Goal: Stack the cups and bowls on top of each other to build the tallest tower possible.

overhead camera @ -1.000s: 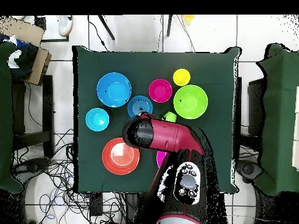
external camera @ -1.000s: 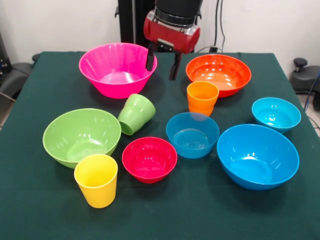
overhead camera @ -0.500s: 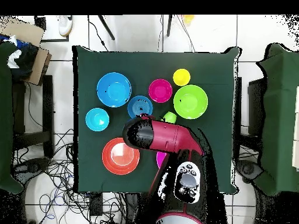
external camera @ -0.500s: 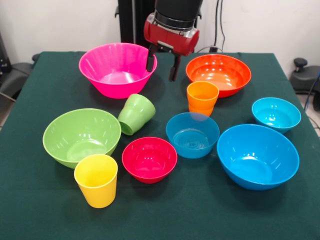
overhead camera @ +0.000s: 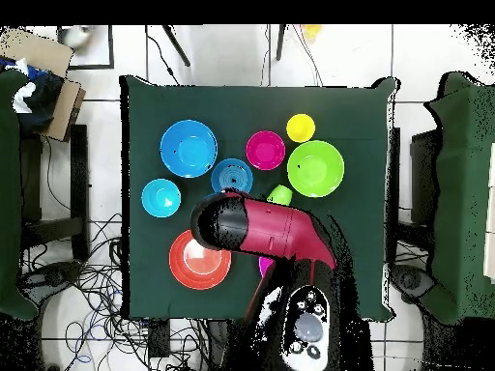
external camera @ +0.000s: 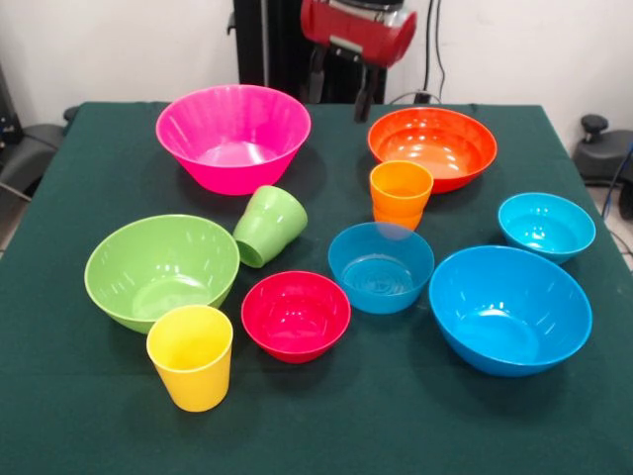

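Facing the front view, we find the gripper (external camera: 338, 92) raised, empty, fingers spread, between the pink bowl (external camera: 233, 137) and orange bowl (external camera: 432, 146); nothing is stacked, and the upright orange cup (external camera: 401, 194) stands nearest, just below. Overhead, we note the arm (overhead camera: 261, 229) hides the gripper, overlapping the orange bowl (overhead camera: 193, 264).

The claw (external camera: 340, 96) hangs high over the gap between the big shiny pink plastic bowl (external camera: 233, 137) and the big shiny orange plastic bowl (external camera: 432, 146). The tipped green plastic cup (external camera: 269, 226) and upright orange plastic cup (external camera: 401, 194) crowd the middle. The green surface (external camera: 396, 426) lies bare in front.
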`<act>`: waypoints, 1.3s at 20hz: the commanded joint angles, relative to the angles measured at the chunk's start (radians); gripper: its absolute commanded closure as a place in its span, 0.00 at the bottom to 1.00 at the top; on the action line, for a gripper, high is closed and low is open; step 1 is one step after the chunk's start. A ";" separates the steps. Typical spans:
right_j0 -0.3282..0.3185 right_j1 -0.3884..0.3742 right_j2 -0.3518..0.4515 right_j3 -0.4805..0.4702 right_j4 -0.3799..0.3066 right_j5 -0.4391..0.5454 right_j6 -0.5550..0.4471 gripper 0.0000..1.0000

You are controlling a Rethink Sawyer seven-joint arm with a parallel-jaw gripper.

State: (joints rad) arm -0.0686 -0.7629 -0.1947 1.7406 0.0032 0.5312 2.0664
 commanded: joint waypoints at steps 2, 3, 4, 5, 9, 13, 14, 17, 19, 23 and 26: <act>0.014 -0.079 0.037 0.048 0.023 0.191 0.091 0.00; 0.016 -0.085 0.039 0.056 0.025 0.190 0.093 0.00; 0.017 -0.086 0.040 0.057 0.028 0.192 0.098 0.00; 0.025 -0.089 0.039 0.057 0.031 0.197 0.109 0.00; 0.056 -0.095 0.040 0.061 0.053 0.211 0.154 0.00; 0.091 -0.088 0.034 0.047 0.076 0.222 0.195 0.00; 0.100 -0.086 0.033 0.043 0.085 0.227 0.205 0.00; 0.125 -0.076 0.025 0.026 0.112 0.238 0.227 0.00; 0.137 -0.063 0.019 0.016 0.126 0.234 0.234 0.00; 0.144 -0.045 0.007 0.013 0.135 0.208 0.214 0.00; 0.144 -0.038 -0.001 0.013 0.135 0.194 0.199 0.00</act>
State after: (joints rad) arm 0.0724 -0.8625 -0.2328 1.7414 0.1237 0.6545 2.0816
